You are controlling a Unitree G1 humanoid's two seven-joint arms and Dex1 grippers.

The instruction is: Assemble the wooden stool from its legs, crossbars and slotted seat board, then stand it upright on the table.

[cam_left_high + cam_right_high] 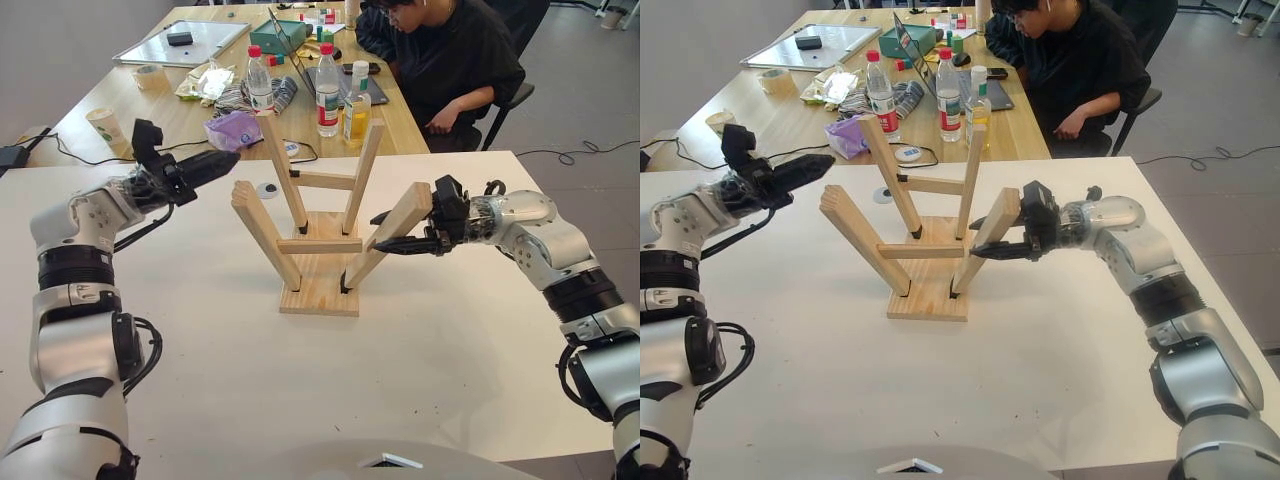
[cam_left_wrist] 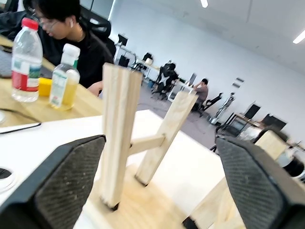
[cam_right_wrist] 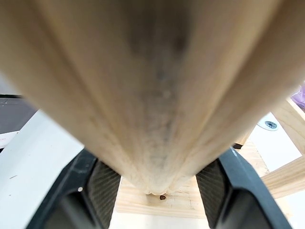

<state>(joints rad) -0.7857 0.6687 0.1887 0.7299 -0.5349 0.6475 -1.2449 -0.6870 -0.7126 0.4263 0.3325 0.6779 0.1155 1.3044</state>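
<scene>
**Right arm is gripping a leg, left is hovering open**

Your stool is sitting upside down, its seat board lying flat on the table. Your right end effector is clamping the near right leg high up. That leg's long axis is leaning up toward that arm. Your left end effector is hovering wide open and empty, left of the stool and well apart from it.
</scene>
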